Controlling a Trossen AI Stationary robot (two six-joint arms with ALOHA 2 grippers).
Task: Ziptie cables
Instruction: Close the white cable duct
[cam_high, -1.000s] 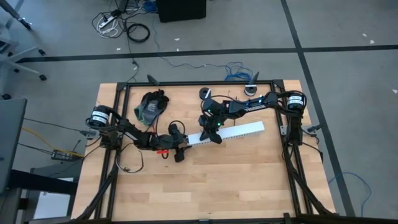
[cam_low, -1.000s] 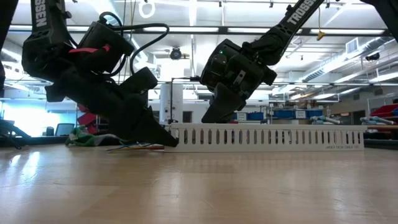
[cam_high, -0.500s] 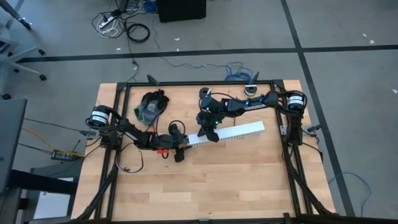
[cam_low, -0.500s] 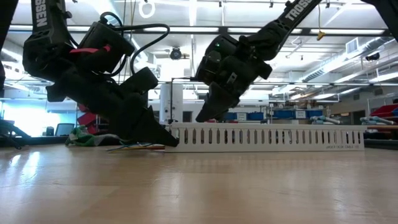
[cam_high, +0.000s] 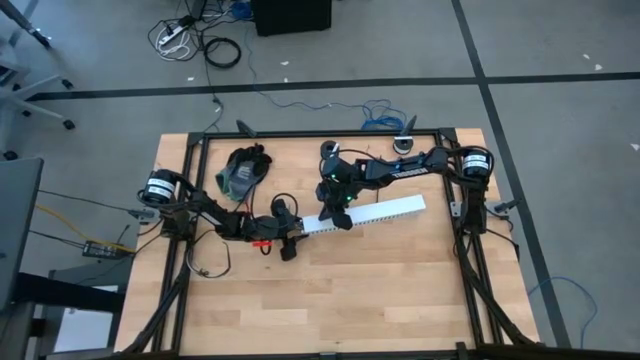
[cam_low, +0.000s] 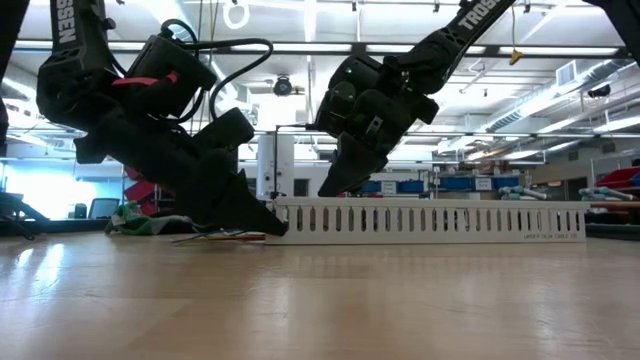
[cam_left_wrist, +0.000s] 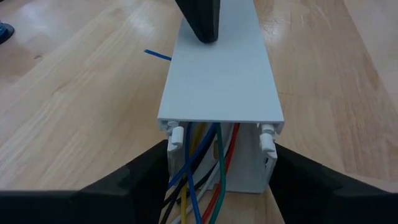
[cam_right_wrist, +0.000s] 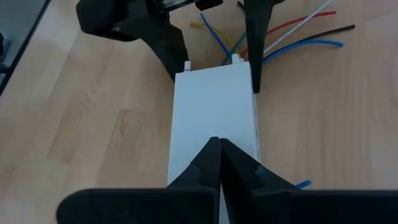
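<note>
- A long white duct (cam_high: 365, 213) is being seen from above near the middle of the table (cam_high: 330, 300), lying aslant from about 3 o'clock toward 9 o'clock.
- The duct's 9 o'clock end is being straddled by the left gripper (cam_high: 297, 232); in the left wrist view its two dark fingers (cam_left_wrist: 144, 175) are being held wide apart, one against each side wall of the duct's open end.
- The wrist views are showing the cables (cam_left_wrist: 198, 168): blue, yellow, green, red, black and white wires are running out of that open end between the left fingers. From above they are being hidden under the left arm.
- In the right wrist view the free ends of the wires (cam_right_wrist: 298, 34) are being shown fanned out on the wood beyond the left gripper.
- The right gripper (cam_high: 338, 217) is being held over the duct's lid, just beside the left gripper toward 3 o'clock. Its fingers (cam_right_wrist: 211, 163) are being pressed together to a point, with nothing between them.
- The level view from the table top is showing the slotted side wall of the duct (cam_low: 430, 222) and the right gripper (cam_low: 335, 185) hanging just above its top edge.
- A dark and green bundle of cloth (cam_high: 243, 168) is lying near the 11 o'clock corner, well apart from the duct.
</note>
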